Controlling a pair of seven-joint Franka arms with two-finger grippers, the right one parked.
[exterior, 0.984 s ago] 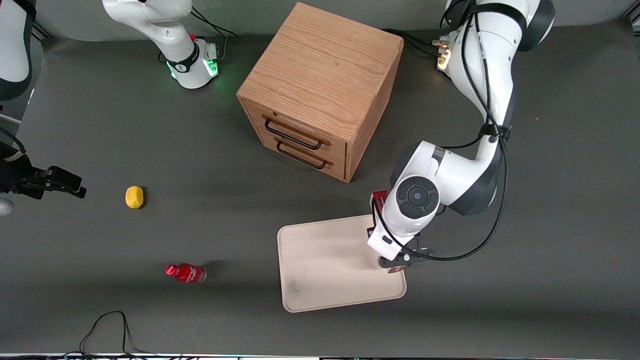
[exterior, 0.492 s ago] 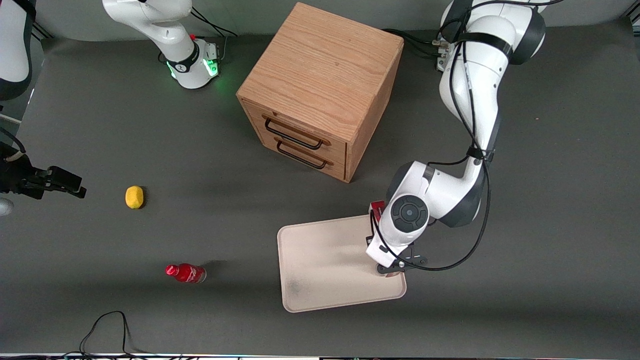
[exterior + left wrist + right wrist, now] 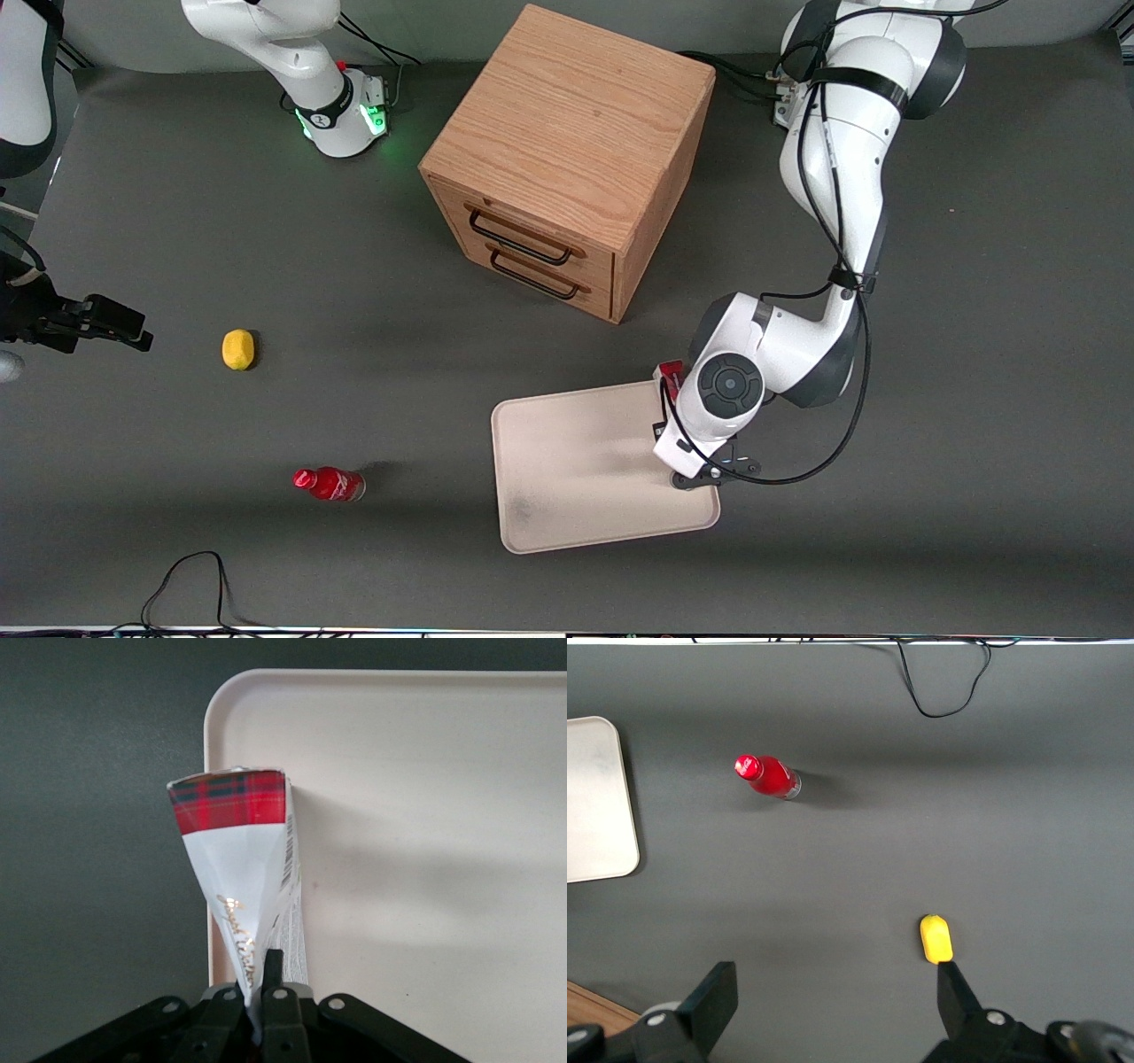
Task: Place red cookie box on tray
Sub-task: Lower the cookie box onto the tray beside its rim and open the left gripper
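Left wrist view shows our gripper (image 3: 259, 1005) clamped on the red cookie box (image 3: 244, 864), held over the tray (image 3: 425, 815) along its edge. We judge placement underway; next we release.

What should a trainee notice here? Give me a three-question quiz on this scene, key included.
1. True or false: the hand is shut on the red cookie box.
2. The box is over: A) the tray, by its rim near a corner; B) the tray's middle; C) the wooden cabinet.
3. Which lies nearer the front camera, the yellow fruit or the red bottle?

Key: 1 true; 2 A; 3 the red bottle.
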